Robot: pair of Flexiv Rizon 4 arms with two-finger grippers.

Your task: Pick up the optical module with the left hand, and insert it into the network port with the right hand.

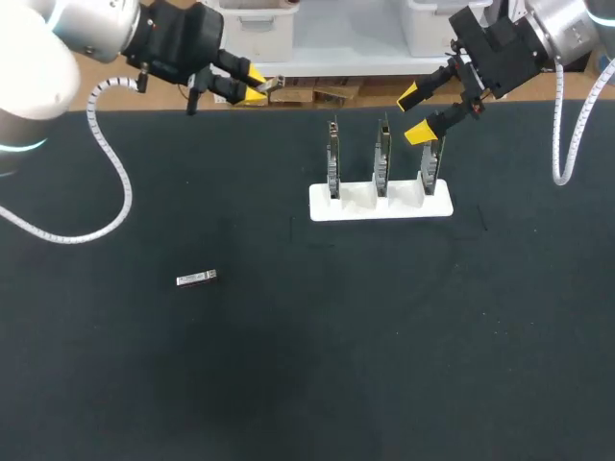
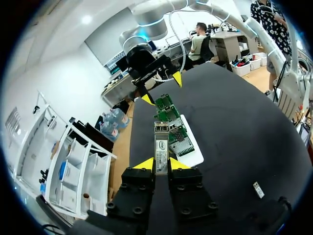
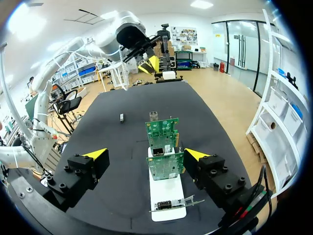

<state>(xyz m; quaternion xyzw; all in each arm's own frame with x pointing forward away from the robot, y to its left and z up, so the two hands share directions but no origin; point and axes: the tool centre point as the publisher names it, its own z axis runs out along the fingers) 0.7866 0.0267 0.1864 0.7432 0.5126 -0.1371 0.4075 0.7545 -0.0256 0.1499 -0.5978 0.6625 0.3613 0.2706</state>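
Left gripper [image 2: 162, 164] held the optical module [image 2: 161, 144] clamped, long axis out along its fingers toward the wide-open, empty right gripper [image 3: 145, 154] over the port cards [image 3: 165, 166].

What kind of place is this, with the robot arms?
Probably a robotics lab bench: the left gripper holds an optical module, the right gripper hangs open by green circuit boards in a white stand, on a black table.
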